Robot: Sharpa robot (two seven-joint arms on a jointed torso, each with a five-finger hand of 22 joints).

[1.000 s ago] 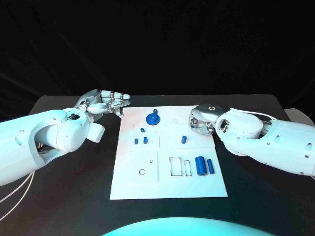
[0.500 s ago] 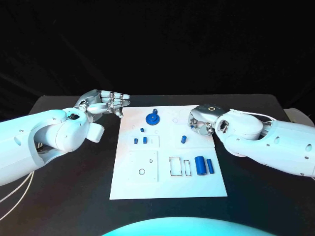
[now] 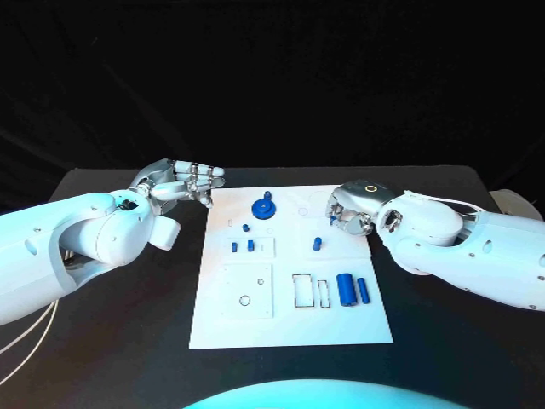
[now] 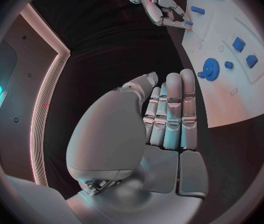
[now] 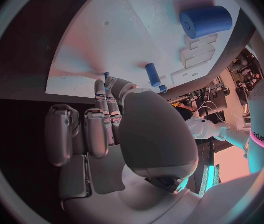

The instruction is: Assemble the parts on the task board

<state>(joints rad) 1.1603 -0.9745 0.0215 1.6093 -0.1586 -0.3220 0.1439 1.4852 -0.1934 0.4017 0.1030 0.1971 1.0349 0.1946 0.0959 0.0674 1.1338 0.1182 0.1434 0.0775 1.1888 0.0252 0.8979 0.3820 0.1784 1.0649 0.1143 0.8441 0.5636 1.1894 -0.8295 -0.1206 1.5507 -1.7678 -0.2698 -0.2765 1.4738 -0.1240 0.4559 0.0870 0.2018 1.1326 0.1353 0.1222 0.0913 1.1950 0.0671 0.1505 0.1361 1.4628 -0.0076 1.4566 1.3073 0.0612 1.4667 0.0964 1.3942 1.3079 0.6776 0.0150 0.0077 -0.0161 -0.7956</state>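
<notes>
the task board (image 3: 291,324) has bare white along its near edge, with black table (image 3: 125,341) open on both sides. the gear (image 3: 264,208), small pegs (image 3: 242,245) and two cylinders (image 3: 353,286) crowd its far and right parts, where the right hand (image 3: 349,213) hangs over the far-right edge.

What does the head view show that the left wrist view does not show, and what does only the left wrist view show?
Only the head view: the two blue cylinders lying side by side at the task board's near right. Only the left wrist view: the left hand's palm side, fingers straight and close together, holding nothing. Both: the blue gear on the white board and the right hand at the board's edge.
</notes>
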